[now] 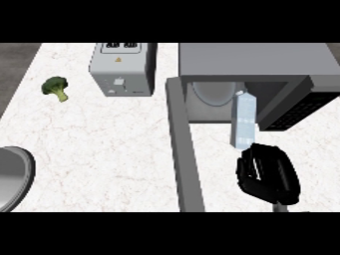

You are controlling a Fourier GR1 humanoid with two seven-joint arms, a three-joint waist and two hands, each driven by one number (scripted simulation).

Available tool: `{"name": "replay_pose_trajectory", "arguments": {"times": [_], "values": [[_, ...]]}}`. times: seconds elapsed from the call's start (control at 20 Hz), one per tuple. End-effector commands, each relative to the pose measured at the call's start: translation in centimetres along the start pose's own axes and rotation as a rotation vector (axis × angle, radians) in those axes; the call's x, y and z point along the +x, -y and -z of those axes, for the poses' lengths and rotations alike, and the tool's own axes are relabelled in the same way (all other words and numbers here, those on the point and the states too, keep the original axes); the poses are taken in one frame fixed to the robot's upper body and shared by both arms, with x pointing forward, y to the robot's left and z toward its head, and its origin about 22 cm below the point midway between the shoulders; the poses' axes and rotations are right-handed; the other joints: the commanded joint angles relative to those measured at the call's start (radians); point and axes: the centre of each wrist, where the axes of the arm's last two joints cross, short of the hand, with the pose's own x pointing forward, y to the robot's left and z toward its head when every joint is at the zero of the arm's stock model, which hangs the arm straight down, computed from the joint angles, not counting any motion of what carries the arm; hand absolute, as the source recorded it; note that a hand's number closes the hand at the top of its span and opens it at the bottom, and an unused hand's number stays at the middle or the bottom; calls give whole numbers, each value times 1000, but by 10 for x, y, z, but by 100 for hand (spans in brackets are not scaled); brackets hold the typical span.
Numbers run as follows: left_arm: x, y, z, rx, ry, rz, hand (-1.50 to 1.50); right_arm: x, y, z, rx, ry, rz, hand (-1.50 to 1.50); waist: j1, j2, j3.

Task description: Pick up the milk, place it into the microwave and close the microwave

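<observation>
Milk carton [244,118] right at the microwave [260,59] mouth

The right hand [269,174], lower right, is just behind the carton's bottom end, and its top pokes into the open cavity. Looks stiff, lightish and tippy, so I'd grip mid-body.

Black right hand [269,175] (stubby, glossy fingers [246,171])

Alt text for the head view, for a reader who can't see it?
A pale milk carton lies on its side at the mouth of the open microwave, the robot's right hand at its lower end; a grip cannot be confirmed. The microwave door stands open toward the viewer; a toaster and broccoli sit left.
</observation>
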Motion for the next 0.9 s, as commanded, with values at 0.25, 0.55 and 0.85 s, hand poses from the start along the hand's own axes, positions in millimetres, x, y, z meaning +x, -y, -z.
{"name": "replay_pose_trajectory", "arguments": {"times": [0.25,0.55,0.85], "values": [[15,6,13,19,7,-2,-150,40,-52,1,-48,33,-20,150,3,3,1],[6,-33,-4,22,1,20,-150,32,-73,71,-74,58,-83,150,19,6,1],[5,-39,-7,20,-8,21,-150,26,-67,104,-199,33,-237,150,19,5,1]]}}
